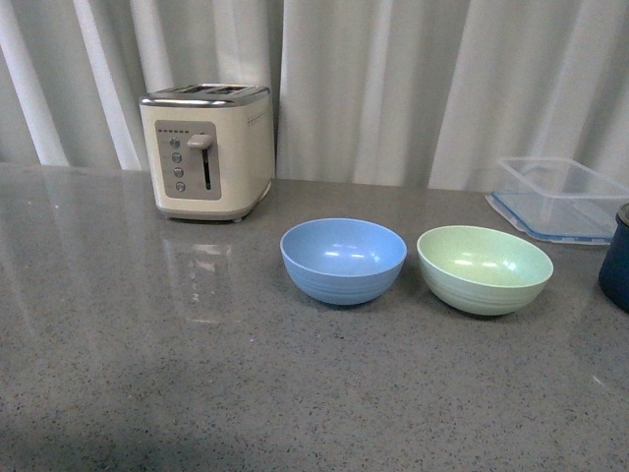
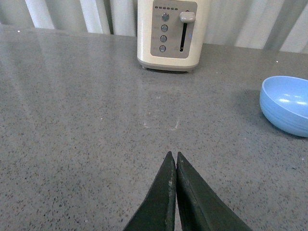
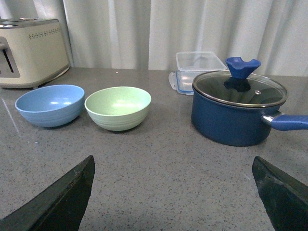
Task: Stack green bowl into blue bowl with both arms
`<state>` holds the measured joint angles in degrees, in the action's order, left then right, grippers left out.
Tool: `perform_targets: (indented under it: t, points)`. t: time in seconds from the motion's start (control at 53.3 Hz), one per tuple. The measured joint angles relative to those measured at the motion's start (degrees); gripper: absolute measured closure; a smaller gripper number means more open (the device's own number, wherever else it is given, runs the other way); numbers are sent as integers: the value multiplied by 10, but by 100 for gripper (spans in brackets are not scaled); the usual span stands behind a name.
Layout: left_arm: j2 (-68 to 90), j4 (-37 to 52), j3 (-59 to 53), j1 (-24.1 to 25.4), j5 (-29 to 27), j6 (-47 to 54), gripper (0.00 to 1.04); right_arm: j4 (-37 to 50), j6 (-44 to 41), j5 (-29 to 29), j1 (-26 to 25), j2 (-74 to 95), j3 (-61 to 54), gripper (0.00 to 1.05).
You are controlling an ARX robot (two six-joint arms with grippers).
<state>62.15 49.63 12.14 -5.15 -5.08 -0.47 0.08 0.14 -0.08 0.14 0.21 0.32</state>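
Note:
The blue bowl (image 1: 343, 260) stands upright and empty on the grey counter, mid-table. The green bowl (image 1: 485, 268) stands upright and empty just to its right, a small gap between them. Neither arm shows in the front view. In the left wrist view my left gripper (image 2: 172, 155) is shut and empty above bare counter, with the blue bowl (image 2: 288, 104) off to one side. In the right wrist view my right gripper (image 3: 173, 161) is wide open and empty over bare counter, with the green bowl (image 3: 118, 107) and blue bowl (image 3: 49, 104) ahead of it.
A cream toaster (image 1: 207, 149) stands at the back left by the curtain. A clear lidded plastic box (image 1: 558, 198) sits at the back right. A dark navy pot (image 3: 235, 107) with a glass lid stands right of the green bowl, its edge in the front view (image 1: 616, 259).

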Motion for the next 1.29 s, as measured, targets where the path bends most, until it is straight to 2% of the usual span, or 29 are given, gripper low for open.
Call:
perform_targets:
  t: [0.094, 0.169, 0.263, 0.412, 0.525, 0.787, 1.294]
  points:
    - [-36, -12, -25, 7, 9, 0, 101, 0, 0, 0, 0, 0, 0, 10]
    - [-62, -26, -40, 33, 44, 0, 101, 0, 0, 0, 0, 0, 0, 10]
    - [-107, -50, -60, 50, 47, 0, 101, 0, 0, 0, 0, 0, 0, 10]
    - [-159, -83, -79, 50, 50, 0, 101, 0, 0, 0, 0, 0, 0, 10]
    - [-172, -65, -106, 50, 50, 0, 101, 0, 0, 0, 0, 0, 0, 10]
    - [-286, -168, -109, 50, 50, 0, 101, 0, 0, 0, 0, 0, 0, 10]
    - [-440, -312, -110, 50, 50, 0, 101, 0, 0, 0, 0, 0, 0, 10]
